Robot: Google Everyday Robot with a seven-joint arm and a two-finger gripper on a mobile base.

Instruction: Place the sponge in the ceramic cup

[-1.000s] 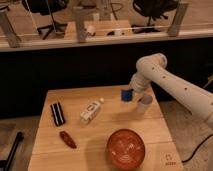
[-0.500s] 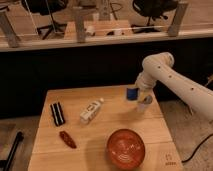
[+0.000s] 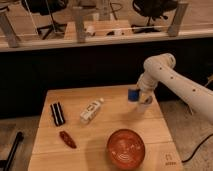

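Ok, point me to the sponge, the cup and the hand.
sponge (image 3: 133,94), camera view, blue front face.
cup (image 3: 145,103), camera view, white wall under the hand.
hand (image 3: 140,96), camera view, tip, over the cup by the sponge.

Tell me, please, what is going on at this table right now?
The robot's arm reaches over the back right part of the wooden table. Its tool is at the blue sponge, right beside the ceramic cup. The sponge does not look to be inside the cup yet. A white bottle and an orange bowl sit apart, untouched.
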